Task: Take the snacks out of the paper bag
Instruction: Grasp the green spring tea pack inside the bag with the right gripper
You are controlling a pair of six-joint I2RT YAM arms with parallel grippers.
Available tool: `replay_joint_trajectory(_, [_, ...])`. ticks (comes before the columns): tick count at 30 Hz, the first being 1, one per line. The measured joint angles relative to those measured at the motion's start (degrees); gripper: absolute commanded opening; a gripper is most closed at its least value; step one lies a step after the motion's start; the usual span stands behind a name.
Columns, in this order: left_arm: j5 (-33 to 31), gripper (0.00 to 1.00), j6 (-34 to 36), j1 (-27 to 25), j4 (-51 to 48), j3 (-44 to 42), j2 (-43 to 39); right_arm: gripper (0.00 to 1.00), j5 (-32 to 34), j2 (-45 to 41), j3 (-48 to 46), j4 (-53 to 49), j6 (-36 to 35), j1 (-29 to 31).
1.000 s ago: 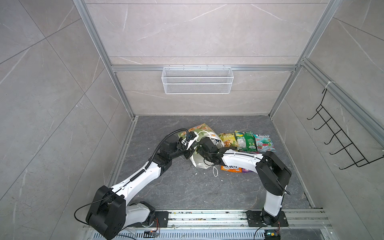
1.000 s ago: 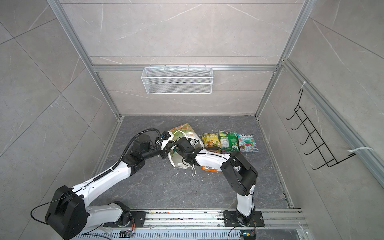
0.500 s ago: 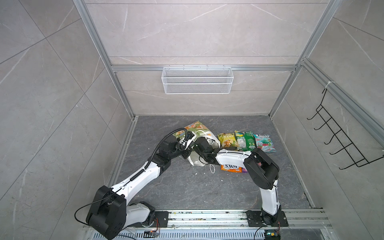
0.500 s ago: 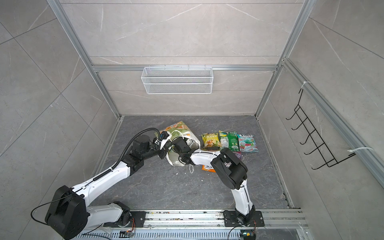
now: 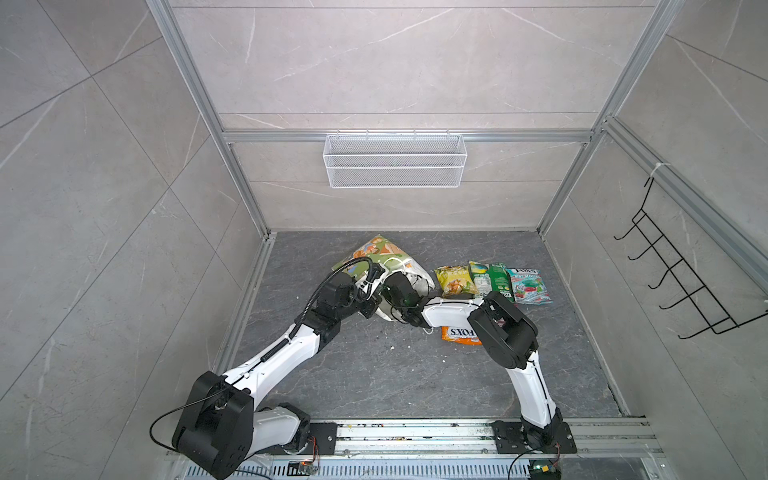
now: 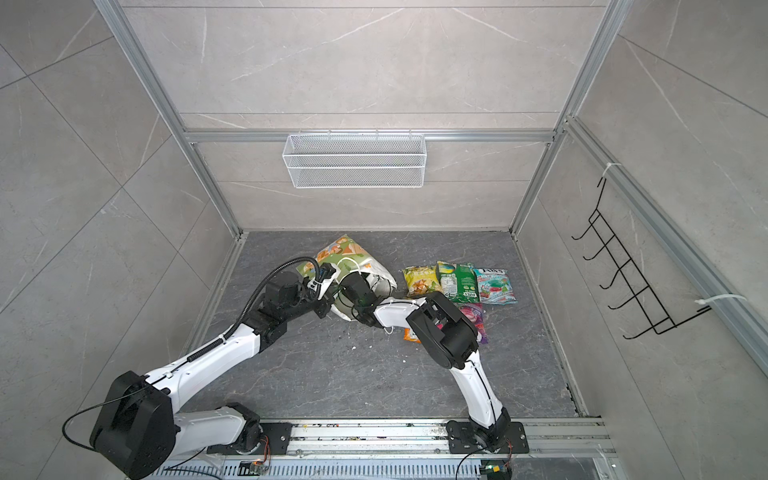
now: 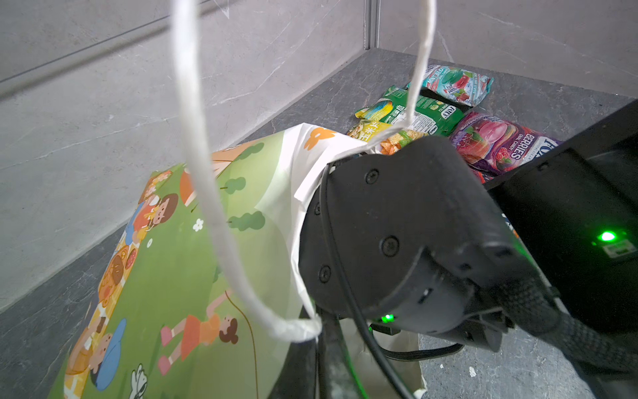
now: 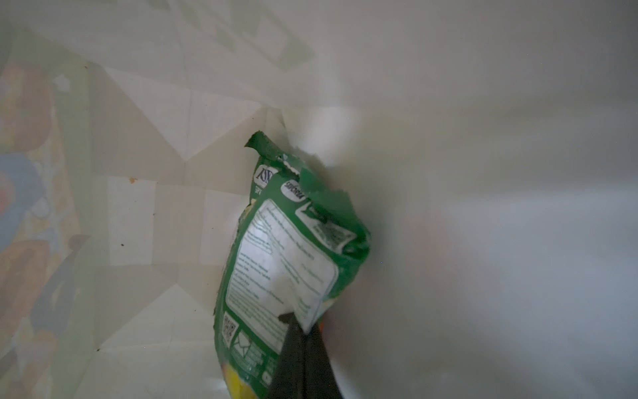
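Grey stone floor: paper bag tipped over toward back wall. Left gripper pinched shut on bag rim; right gripper inside bag, clamped on green packet. Yellow chip bag, teal mint bag lie out just right of bag.

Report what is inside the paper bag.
Inside the paper bag, the right wrist view shows one green packet, pinched by the right end effector. Anything behind or under that packet is hidden; in both top views the right arm covers the mouth.
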Motion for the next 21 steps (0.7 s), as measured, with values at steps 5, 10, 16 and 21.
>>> replay_joint_trajectory(5, [-0.5,0.00,-0.1,-1.3,1.4,0.0,0.0,0.00,-0.9,-3.5,-5.4,1.0,-3.5,0.1])
replay_joint_trajectory(10, [-1.0,0.00,-0.6,-2.5,3.1,0.2,0.7,0.00,-1.1,-9.8,-12.1,1.1,-4.9,0.1])
replay_joint_trajectory(16, [-1.3,0.00,-0.7,-2.5,4.3,0.8,2.4,0.00,-1.6,-17.3,-18.4,1.4,-5.5,0.1])
replay_joint_trajectory(21, [-3.0,0.00,-0.8,-2.5,4.2,1.9,4.0,0.00,-2.0,-23.7,-22.0,0.3,-6.7,0.1])
